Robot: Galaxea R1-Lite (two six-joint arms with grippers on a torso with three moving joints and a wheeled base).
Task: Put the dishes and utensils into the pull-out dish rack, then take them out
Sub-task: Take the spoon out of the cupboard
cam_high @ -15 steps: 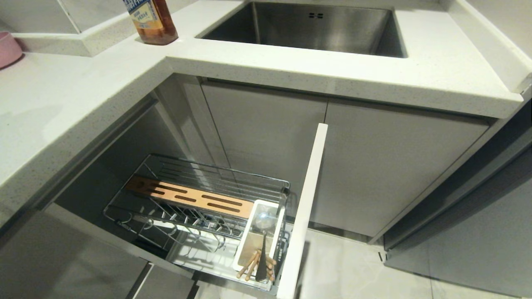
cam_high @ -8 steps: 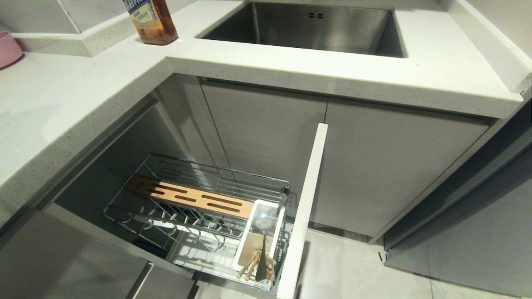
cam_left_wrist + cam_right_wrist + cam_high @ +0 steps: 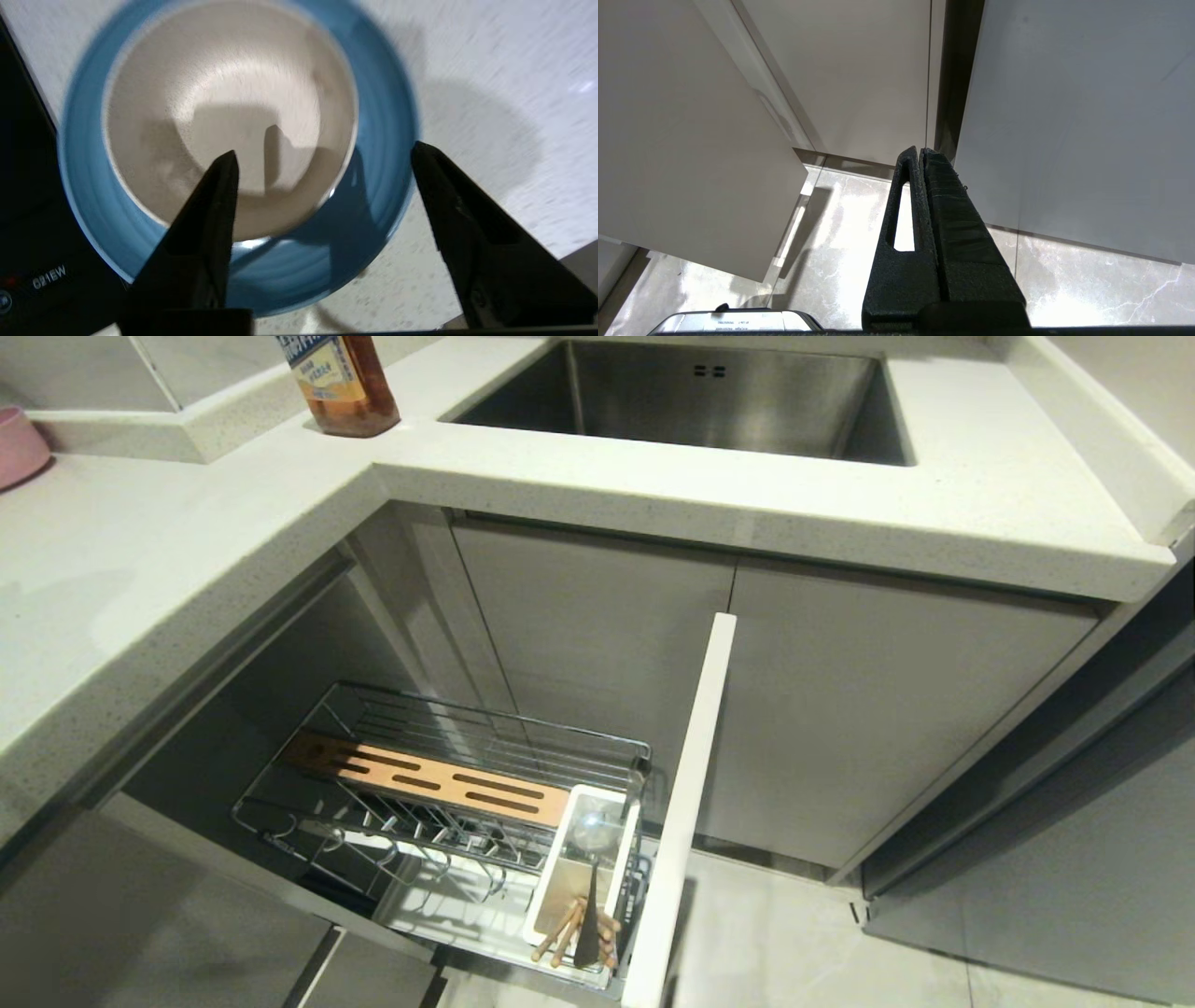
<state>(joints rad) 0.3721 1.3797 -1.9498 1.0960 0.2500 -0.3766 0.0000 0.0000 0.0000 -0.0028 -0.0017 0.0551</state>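
Head view: the dish rack stands pulled out below the counter, with chopsticks and a spoon in its white holder.

Left wrist view: the left gripper is spread wide, empty, above a bowl sitting in a blue plate on the counter.

Right wrist view: the right gripper is pressed together, pointing at the floor by the cabinets.

Bright overhead light; left wrist view motion-blurred.
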